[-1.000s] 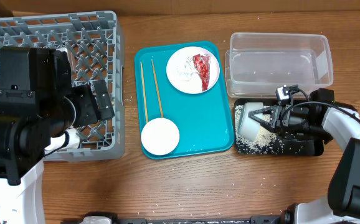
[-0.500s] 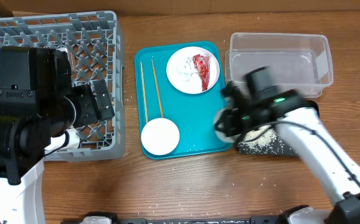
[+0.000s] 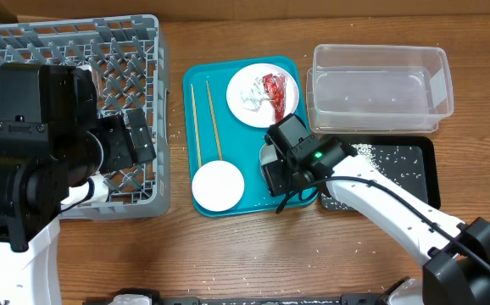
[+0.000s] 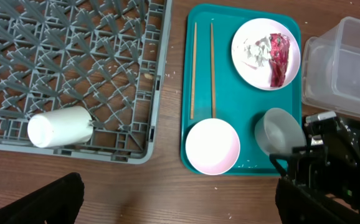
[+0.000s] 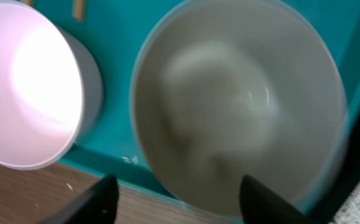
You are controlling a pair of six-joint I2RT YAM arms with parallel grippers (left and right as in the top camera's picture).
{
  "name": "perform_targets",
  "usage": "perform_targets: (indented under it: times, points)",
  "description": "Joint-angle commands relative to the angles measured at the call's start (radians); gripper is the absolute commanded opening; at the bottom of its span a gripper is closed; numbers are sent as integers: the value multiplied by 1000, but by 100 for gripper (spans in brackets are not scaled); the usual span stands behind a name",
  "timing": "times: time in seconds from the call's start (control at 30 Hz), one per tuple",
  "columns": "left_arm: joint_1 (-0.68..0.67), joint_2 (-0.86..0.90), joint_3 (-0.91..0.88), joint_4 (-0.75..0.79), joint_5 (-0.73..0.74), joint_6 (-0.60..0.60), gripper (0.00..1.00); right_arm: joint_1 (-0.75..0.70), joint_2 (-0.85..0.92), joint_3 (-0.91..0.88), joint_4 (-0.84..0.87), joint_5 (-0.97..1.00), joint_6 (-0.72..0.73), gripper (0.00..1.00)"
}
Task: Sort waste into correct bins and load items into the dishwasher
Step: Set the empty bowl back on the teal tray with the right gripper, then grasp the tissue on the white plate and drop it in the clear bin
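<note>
Grey dish rack [image 3: 139,47] upper left on the worktop [image 3: 228,254], white cup [image 4: 60,127] lying on its side at the rack's lower-left edge. Left tool [image 4: 180,204] hangs above the rack, fingers wide apart, nothing in it. Teal tray [image 3: 253,161] at centre: chopsticks [image 4: 212,68] side by side down its left part, plate [image 3: 258,119] at its top with red wrapper [image 3: 275,91] and tissue wad [image 3: 250,100] on it, pink bowl [image 3: 218,185] lower left, grey-green bowl [image 4: 278,132] lower right. Right tool [image 5: 181,194] over the grey-green bowl - fingers spread, released, blurry view. Clear tub [image 3: 379,52] upper right; black tray [image 3: 414,174] just below it - rice [image 3: 372,155] scattered inside.
</note>
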Motion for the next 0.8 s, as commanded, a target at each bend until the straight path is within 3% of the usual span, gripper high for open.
perform_targets:
  times: [0.0,0.2,0.4,0.57,0.77]
  points:
    - [4,5,-5,2,-10,8,100,1,4,146,-62,23,-24,72]
    - [4,5,-5,2,-10,8,100,-15,51,461,-202,19,-23,76]
    - [4,5,-5,2,-10,8,100,-77,252,686,-208,8,-24,74]
    - [4,5,-5,2,-10,8,100,-125,438,761,-141,-22,-31,75]
    - [4,6,-5,2,-10,8,100,-142,588,761,33,-20,-42,85]
